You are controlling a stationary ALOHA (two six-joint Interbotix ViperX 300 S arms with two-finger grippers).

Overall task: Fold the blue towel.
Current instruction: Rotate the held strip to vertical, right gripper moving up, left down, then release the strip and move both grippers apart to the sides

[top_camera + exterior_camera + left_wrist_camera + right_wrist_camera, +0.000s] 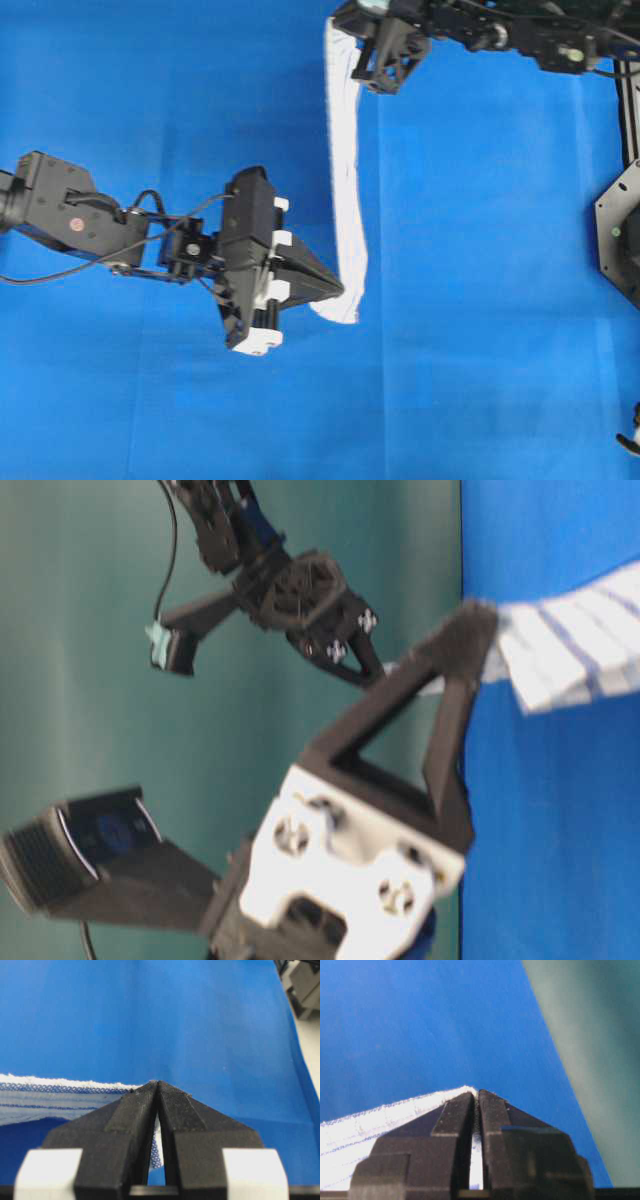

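Observation:
The blue towel (347, 170), white with thin blue stripes, hangs lifted as a narrow band between both grippers over the blue table covering. My left gripper (343, 293) is shut on its near corner; cloth shows between the black fingers (135, 1110). At the far end, my right gripper (350, 40) is shut on the other corner, white cloth pinched between its jaws. The left wrist view shows the striped towel (60, 1097) stretching off to the left. In the right wrist view the towel (370, 1130) runs left too. From table level the towel (570, 640) sags from the left gripper (480, 620).
The plain blue table covering (480, 300) spreads under everything. A black arm base (620, 240) stands at the right edge. Bare pale tabletop (310, 1045) shows past the covering's edge. A green backdrop (100, 680) lies behind.

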